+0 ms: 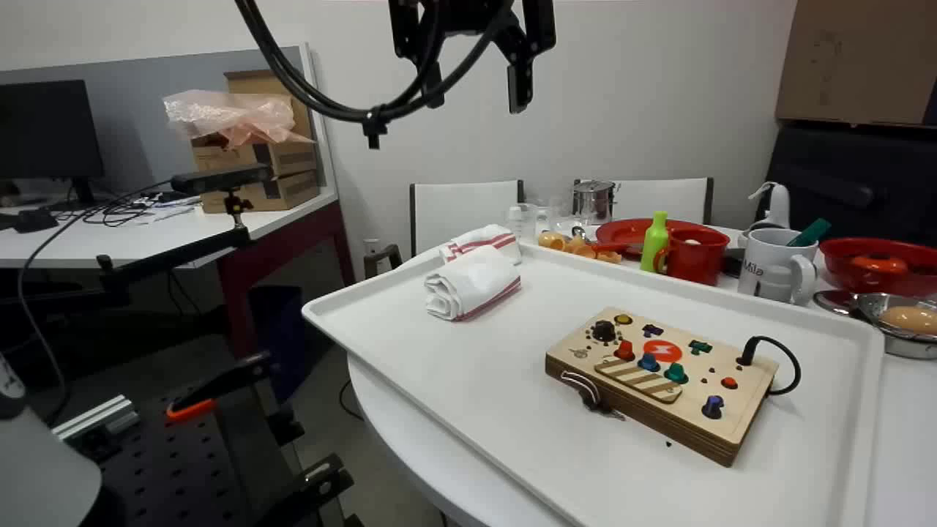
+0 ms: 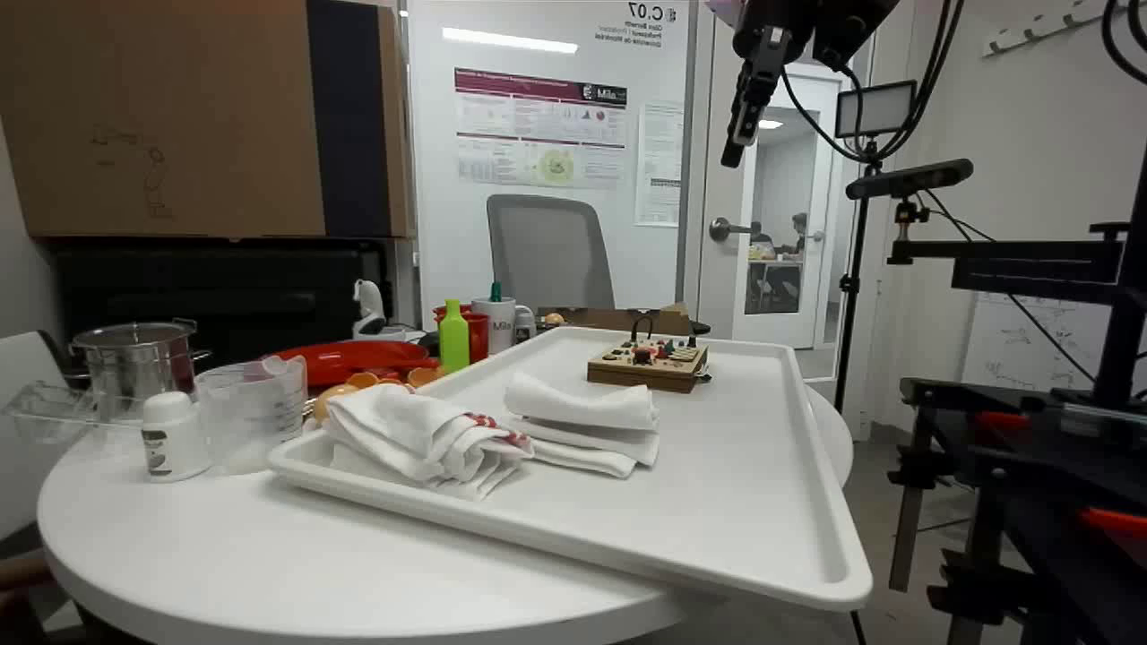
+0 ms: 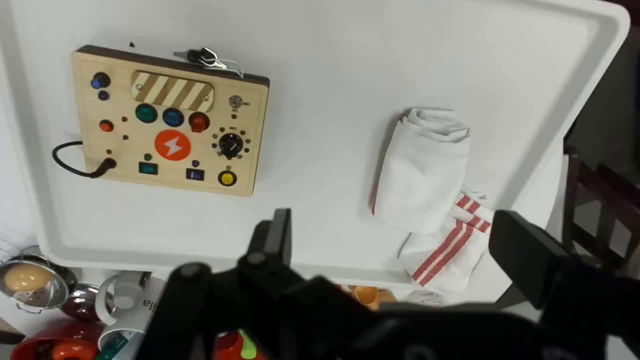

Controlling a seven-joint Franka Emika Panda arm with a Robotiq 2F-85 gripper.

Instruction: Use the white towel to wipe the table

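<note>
Plainly spread, the claw (image 1: 477,96) hangs well above the rolled white towel (image 3: 421,172), whose long axis roughly crosses the closing direction.

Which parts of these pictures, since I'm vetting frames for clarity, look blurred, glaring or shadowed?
Wrist view: the hand looks dark and somewhat out of focus, and a soft shadow runs along the left edge of the upper white towel; in an exterior view: a glaring light strip near the top, reflection or lamp I can't tell; in an exterior view: deep shadow beneath the desk.
</note>
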